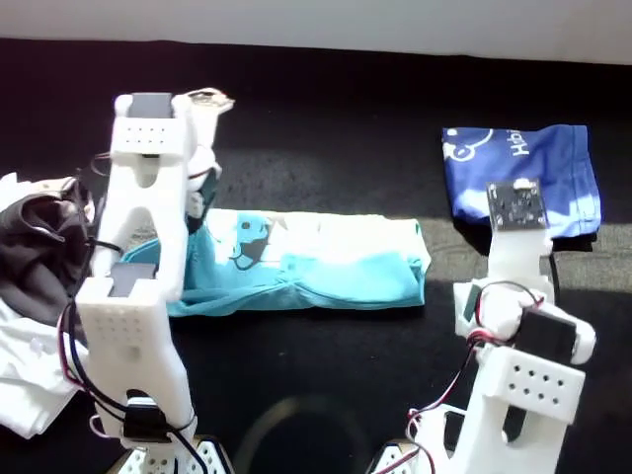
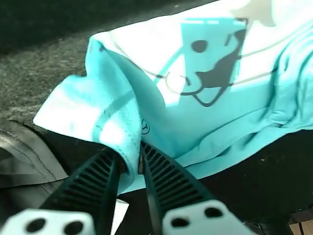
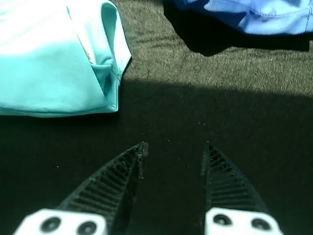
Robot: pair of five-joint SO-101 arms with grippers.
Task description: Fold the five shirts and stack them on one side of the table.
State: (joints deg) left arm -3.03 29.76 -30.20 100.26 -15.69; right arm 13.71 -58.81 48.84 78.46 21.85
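Left fingers (image 2: 168, 183) clamp the teal shirt (image 2: 146, 63); right fingers (image 3: 110, 183) partly open above the table (image 3: 195, 117).

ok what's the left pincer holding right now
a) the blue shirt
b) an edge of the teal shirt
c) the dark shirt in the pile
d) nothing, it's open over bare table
b: in the left wrist view the left pincer is closed on a bunched edge of the teal shirt.
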